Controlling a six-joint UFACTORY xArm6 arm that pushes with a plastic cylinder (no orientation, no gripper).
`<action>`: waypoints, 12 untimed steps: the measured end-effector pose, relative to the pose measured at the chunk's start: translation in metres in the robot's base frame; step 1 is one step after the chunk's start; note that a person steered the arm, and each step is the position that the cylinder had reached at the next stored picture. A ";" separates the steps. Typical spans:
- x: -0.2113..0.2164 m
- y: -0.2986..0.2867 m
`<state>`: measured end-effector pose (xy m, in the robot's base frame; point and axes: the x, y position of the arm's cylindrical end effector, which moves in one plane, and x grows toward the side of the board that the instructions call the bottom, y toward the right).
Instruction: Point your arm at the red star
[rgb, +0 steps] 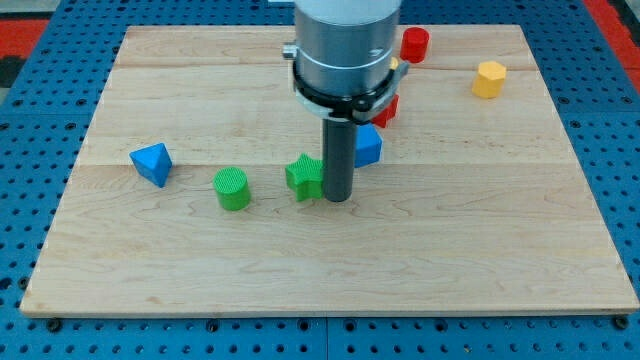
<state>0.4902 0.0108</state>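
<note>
The red star (388, 108) is mostly hidden behind my arm's body, with only its right edge showing just right of the view's centre, near the top. My tip (338, 198) rests on the board at the view's centre, touching or nearly touching the right side of the green star (304, 177). A blue block (368, 146) sits just up and right of the rod, between my tip and the red star.
A red cylinder (415, 44) stands at the view's top, a yellow block (489, 79) at the top right. A green cylinder (232, 188) and a blue triangular block (152, 163) lie left of the green star. The wooden board (480, 250) lies on a blue pegboard.
</note>
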 end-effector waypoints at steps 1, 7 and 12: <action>0.044 0.012; 0.050 0.210; 0.049 0.236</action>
<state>0.5394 0.2463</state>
